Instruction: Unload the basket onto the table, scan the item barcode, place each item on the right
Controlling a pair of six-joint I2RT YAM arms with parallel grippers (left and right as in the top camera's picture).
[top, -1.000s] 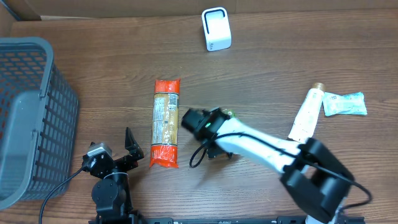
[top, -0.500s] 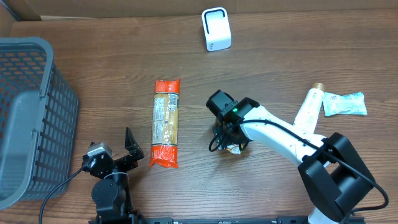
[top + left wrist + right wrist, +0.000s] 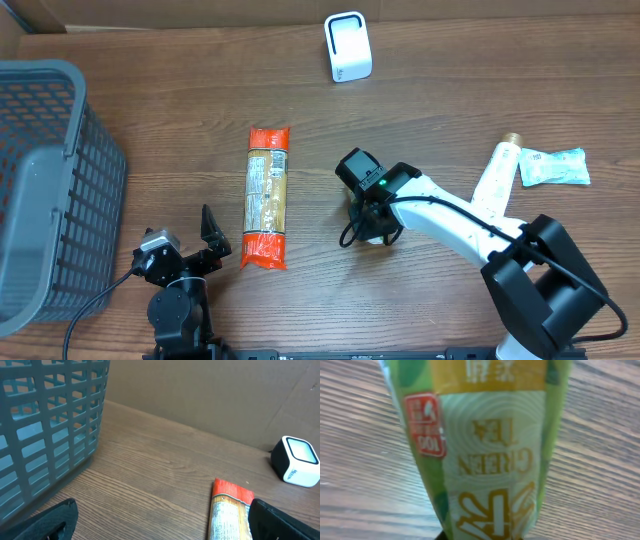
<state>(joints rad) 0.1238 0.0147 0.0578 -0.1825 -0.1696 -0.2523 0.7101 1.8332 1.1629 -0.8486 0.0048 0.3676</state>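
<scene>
Two risks stand out. Right jaws are closed on the tea packet (image 3: 490, 460) at mid-worktop (image 3: 450, 110), apparently near one end — the slick, limp pouch could slip or sag on lifting. Its barcode isn't visible, so it may reach the scanner (image 3: 348, 46) facing wrong — no read. Left jaws rest wide open, empty.
</scene>
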